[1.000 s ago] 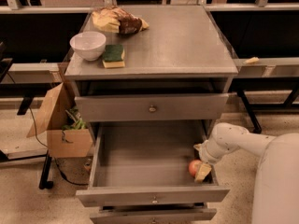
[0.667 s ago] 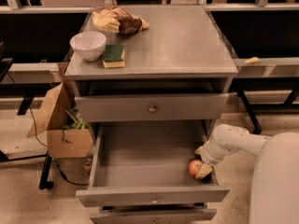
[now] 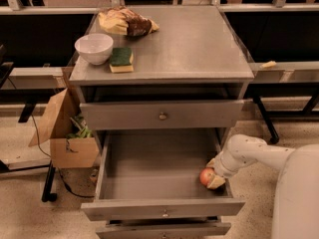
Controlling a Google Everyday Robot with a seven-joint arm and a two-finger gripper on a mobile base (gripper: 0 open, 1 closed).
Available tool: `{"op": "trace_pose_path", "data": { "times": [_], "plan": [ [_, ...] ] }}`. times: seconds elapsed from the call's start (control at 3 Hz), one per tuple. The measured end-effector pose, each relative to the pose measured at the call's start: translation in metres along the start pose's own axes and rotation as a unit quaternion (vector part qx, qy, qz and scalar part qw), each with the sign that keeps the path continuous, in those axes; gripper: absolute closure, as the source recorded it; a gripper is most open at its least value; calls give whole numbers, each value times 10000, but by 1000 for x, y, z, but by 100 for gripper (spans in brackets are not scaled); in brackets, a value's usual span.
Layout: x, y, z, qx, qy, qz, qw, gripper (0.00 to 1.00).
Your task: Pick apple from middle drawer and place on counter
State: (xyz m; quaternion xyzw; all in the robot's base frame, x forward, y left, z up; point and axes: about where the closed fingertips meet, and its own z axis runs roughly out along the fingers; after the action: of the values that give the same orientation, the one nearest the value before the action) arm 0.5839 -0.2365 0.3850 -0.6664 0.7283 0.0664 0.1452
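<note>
The middle drawer (image 3: 149, 156) of the grey metal cabinet is pulled wide open. A small red apple (image 3: 206, 177) lies in its front right corner. My gripper (image 3: 213, 175) reaches down into that corner from the right on a white arm and sits right at the apple, with its tan fingers (image 3: 216, 182) on the apple's right side and under it. The counter (image 3: 189, 44) is the cabinet's flat grey top, above the shallower top drawer (image 3: 162, 114), which stands slightly pulled out.
On the counter's left side stand a white bowl (image 3: 93, 48), a green and yellow sponge (image 3: 121, 59) and a crumpled snack bag (image 3: 127, 23). An open cardboard box (image 3: 65, 133) stands on the floor to the cabinet's left. Black tables surround the cabinet.
The gripper has settled a little closer onto the apple in the drawer's front right corner. The apple has shifted slightly back and left, and the drawer has not moved.
</note>
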Motion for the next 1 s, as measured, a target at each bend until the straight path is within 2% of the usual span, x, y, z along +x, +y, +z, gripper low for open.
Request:
{"op": "trace_pose_path", "data": {
  "times": [0.33,0.67,1.0],
  "plan": [
    [-16,2,-23,156,-166,-95,9997,98],
    [-41,13,-75,448,-340,-293,9980,100],
    [-66,29,-150,888,-370,-523,9940,100]
  ]
}}
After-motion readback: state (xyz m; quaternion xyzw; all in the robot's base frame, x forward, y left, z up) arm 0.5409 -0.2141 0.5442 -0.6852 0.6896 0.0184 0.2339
